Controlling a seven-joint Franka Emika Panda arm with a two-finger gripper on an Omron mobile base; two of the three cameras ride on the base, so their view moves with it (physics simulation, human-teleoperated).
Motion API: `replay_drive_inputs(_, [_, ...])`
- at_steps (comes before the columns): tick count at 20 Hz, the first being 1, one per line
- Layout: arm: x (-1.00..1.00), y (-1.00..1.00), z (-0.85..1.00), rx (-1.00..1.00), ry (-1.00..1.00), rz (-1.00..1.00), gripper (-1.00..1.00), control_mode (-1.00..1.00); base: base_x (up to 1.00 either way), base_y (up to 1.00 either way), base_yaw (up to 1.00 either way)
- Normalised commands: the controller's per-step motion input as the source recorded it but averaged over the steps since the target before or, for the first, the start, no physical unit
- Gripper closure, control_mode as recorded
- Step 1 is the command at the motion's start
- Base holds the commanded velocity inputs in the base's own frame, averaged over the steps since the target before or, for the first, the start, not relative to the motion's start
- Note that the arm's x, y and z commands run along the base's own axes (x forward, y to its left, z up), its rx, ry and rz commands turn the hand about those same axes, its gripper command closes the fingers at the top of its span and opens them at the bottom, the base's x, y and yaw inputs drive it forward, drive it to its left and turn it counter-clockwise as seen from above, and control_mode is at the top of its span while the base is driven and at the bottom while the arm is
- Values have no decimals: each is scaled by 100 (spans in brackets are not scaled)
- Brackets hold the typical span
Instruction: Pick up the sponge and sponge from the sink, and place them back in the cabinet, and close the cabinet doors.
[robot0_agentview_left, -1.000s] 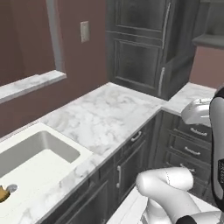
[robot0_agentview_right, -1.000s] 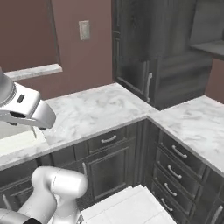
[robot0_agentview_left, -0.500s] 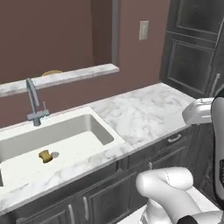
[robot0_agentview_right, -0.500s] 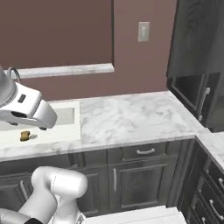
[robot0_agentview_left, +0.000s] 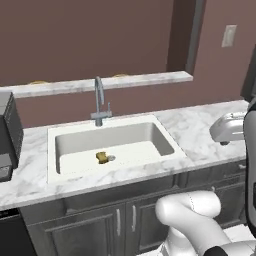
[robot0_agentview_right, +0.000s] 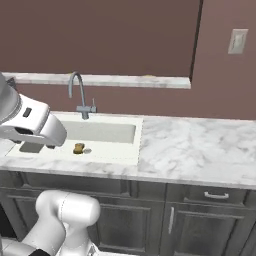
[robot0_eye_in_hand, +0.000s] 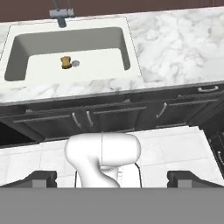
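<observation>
A small golden-tan sponge (robot0_agentview_left: 101, 157) (robot0_agentview_right: 78, 148) (robot0_eye_in_hand: 65, 62) lies on the floor of the white sink (robot0_agentview_left: 67, 142) (robot0_agentview_right: 107, 132) (robot0_eye_in_hand: 26, 43), right beside the drain. My gripper (robot0_eye_in_hand: 113, 178) is open, its two dark fingertips (robot0_eye_in_hand: 40, 178) far apart at the bottom of the hand view. It hangs high, in front of the counter and well back from the sink, with nothing between its fingers. The white hand (robot0_agentview_left: 227, 129) (robot0_agentview_right: 30, 127) is higher than the counter's front edge. The cabinet and its doors are out of view.
A grey gooseneck faucet (robot0_agentview_left: 100, 100) (robot0_agentview_right: 80, 97) stands behind the basin. A dark appliance (robot0_agentview_left: 7, 135) sits on the counter at the left. White marble counter (robot0_agentview_right: 190, 145) stretches to the right of the sink. Dark base doors and drawers (robot0_eye_in_hand: 113, 114) run below.
The whole picture has shifted as the base moved: the tall dark unit has all but left both base views and the sink has come to the middle. The gripper stays open.
</observation>
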Motion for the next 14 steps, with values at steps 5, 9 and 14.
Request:
replay_drive_inputs(5, [0, 0, 0, 0, 0, 0, -100, 100, 1, 43, 42])
replay_drive_inputs(9, [0, 0, 0, 0, 0, 0, -100, 100, 19, 20, 17])
replay_drive_inputs(14, [0, 0, 0, 0, 0, 0, -100, 100, 33, 6, 1])
